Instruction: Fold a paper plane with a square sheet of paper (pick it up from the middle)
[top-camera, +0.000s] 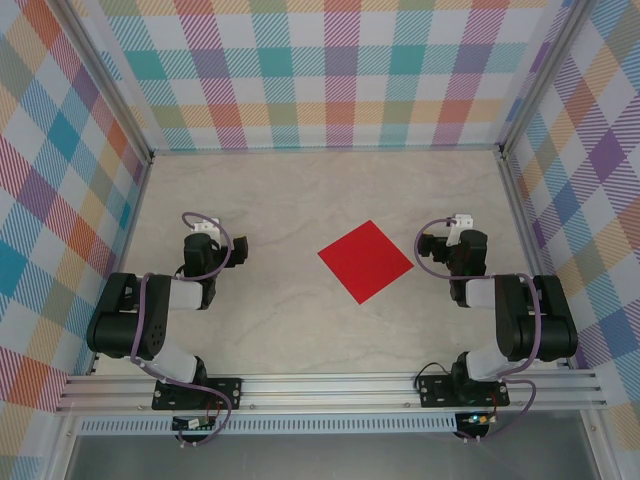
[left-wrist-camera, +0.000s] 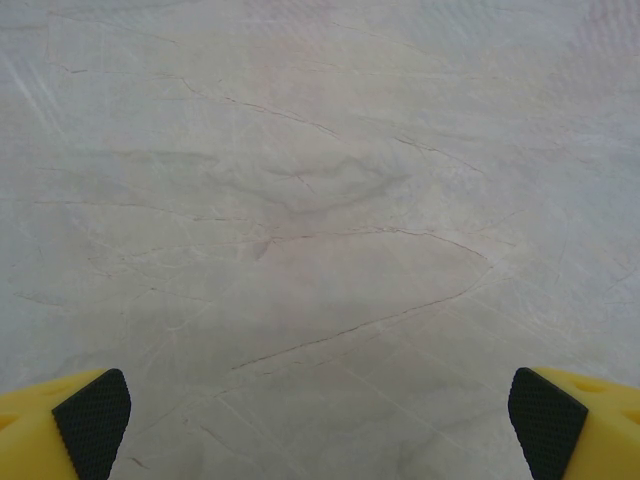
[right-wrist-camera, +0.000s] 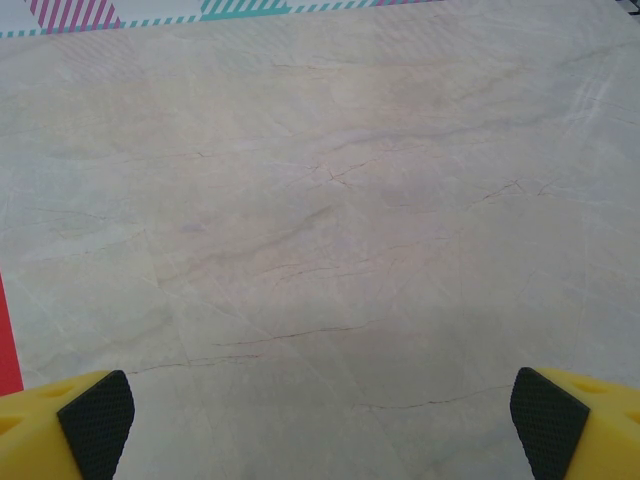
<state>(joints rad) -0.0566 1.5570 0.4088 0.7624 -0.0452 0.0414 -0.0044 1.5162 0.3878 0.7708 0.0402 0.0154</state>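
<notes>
I see nothing folded yet: square sheet of paper (top-camera: 365, 261) flat between left gripper (left-wrist-camera: 320, 422) and right gripper (right-wrist-camera: 320, 422), both spread wide, empty.

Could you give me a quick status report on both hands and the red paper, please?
Left hand open, empty. Right hand open, empty. Red sheet flat on table, unfolded, untouched, nearer the right side. Nothing in the way.
</notes>
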